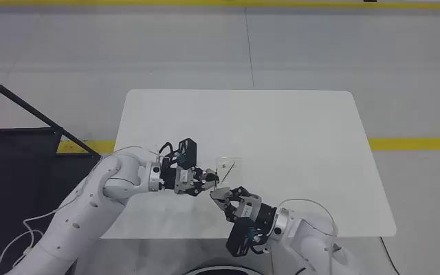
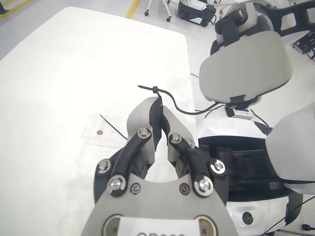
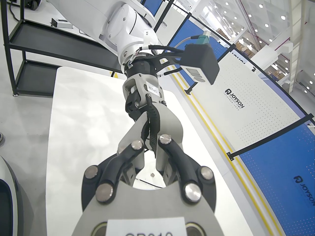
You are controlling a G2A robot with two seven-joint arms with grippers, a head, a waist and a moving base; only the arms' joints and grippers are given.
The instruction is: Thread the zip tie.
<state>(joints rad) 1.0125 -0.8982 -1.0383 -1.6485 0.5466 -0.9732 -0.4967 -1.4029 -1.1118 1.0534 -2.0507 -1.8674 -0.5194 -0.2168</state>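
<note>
A white worktop (image 1: 289,137) carries a clear flat tray (image 2: 93,124) with a thin black strip (image 2: 112,127) lying in it. The left pincer (image 2: 159,108) is clamped on the black zip tie (image 2: 155,90), whose pointed tip sticks out past its head. Just beside it, the right pincer (image 3: 149,121) has its fingers pressed together; whether it grips the strap cannot be told.

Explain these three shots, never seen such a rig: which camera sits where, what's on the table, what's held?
A two-armed robot at a white table. The top view looks down from above; the other two come from cameras on each wrist, looking along that arm's jaws. The left gripper has its jaws shut on a black zip tie, a short end sticking out past its head. The right gripper, jaws shut too, is close to it; whether it grips anything I cannot tell. On the table lies a clear plastic sheet with another black strip.
</note>
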